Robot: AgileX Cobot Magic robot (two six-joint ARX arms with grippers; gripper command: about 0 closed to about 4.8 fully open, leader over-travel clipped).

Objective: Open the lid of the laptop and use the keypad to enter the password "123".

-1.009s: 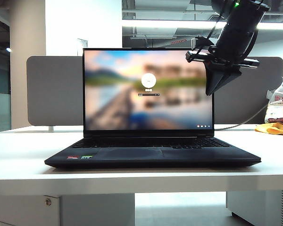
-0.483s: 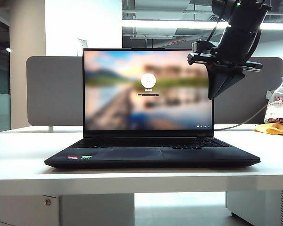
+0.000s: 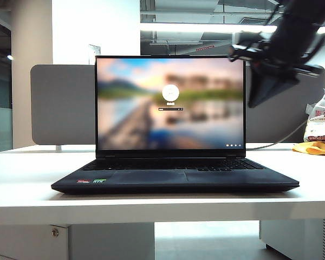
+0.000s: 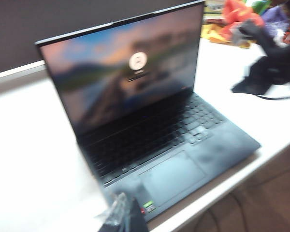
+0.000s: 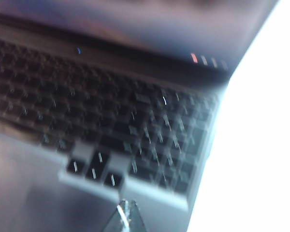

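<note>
though blurred, pinched right gripper (image 3: pixel 271 89) beside lid (image 3: pixel 170 103)

White table (image 3: pixel 21 184) — the bearing surface and landmark; a cabinet lock (image 3: pixel 54 232) shows in the panel just beneath its front edge. Grey rounded-corner divider (image 3: pixel 62 105) stands upright along the table's far edge. White pillar (image 3: pixel 95 30) rises behind the divider. Ceiling light strip (image 3: pixel 189 27) runs high above the table. At the table's far right end — a yellow cloth (image 3: pixel 314 148) and a printed plastic bag (image 3: pixel 320 116); a thin cable (image 3: pixel 284 135) trails toward them.
</note>
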